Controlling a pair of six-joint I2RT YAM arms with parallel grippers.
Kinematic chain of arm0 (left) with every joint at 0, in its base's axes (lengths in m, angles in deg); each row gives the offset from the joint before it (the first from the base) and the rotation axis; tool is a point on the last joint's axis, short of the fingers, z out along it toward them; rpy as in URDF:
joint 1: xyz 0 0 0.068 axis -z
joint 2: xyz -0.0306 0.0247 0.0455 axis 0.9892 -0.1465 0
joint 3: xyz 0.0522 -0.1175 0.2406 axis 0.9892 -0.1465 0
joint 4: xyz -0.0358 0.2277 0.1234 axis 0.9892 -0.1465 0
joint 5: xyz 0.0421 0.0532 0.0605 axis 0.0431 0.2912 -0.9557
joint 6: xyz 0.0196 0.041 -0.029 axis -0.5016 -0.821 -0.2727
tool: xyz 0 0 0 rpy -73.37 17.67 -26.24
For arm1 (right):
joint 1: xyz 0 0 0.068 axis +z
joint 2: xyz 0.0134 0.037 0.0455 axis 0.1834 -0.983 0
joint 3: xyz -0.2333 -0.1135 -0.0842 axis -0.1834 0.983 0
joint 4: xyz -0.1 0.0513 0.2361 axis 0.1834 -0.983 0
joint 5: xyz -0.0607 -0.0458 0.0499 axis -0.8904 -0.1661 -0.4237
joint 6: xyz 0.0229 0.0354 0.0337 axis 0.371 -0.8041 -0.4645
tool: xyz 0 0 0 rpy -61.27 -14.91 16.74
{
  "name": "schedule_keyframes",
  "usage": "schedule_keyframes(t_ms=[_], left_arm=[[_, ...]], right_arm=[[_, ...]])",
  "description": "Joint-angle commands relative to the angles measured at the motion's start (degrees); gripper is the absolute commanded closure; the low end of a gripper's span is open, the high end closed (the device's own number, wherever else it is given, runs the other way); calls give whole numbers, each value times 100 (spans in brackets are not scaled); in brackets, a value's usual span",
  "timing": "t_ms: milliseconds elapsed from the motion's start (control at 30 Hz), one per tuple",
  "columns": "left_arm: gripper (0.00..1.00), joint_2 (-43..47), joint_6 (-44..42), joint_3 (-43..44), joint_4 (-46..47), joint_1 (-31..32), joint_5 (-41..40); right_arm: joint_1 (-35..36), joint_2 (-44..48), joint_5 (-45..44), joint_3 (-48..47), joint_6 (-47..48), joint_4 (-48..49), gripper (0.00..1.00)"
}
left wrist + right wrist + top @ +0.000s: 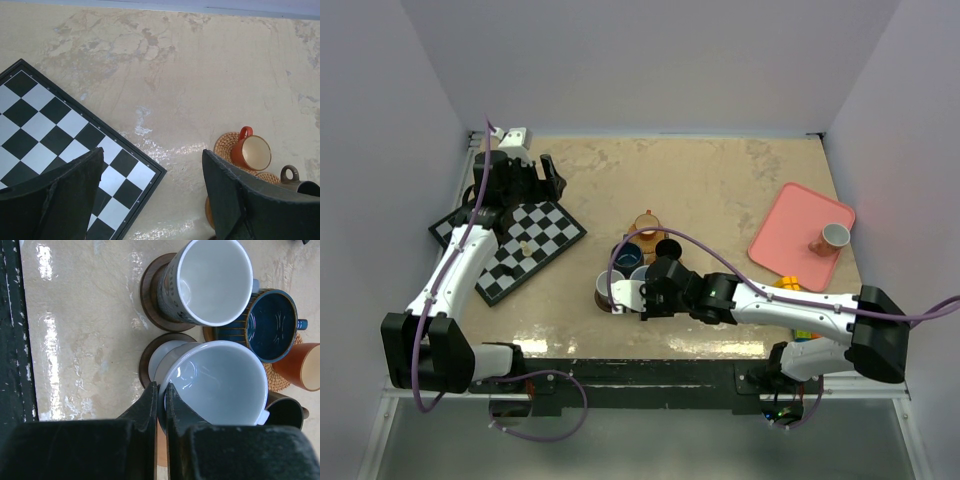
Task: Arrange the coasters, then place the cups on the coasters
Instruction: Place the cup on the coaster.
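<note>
My right gripper (161,390) is shut on the rim of a pale white cup (220,385), one finger inside and one outside. The cup's foot is over a dark brown coaster (146,357); I cannot tell whether it rests on it. A second white cup (212,280) stands on another dark brown coaster (147,292). Behind them are a dark blue cup (272,325), an orange cup (302,367) on a woven tan coaster (225,145), and a black cup (285,412). My left gripper (152,185) hangs open at the back left, over the edge of a chessboard (60,135), holding nothing.
A pink tray (800,235) lies at the right with one more pale cup (834,237) on it. Small coloured pieces (788,283) sit beside my right forearm. The chessboard (510,240) fills the left side. The cups (629,255) cluster at the table's middle front.
</note>
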Motion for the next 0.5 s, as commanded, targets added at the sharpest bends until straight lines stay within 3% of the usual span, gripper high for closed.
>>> schedule_keyframes(t_ms=[0,467], left_arm=[[16,6,0,-57,305,-47,113],[16,15,8,-57,314,-47,157]], right_arm=[[12,-1,-150,-34,162,523,100],[-15,-89,-150,19,154,602,100]])
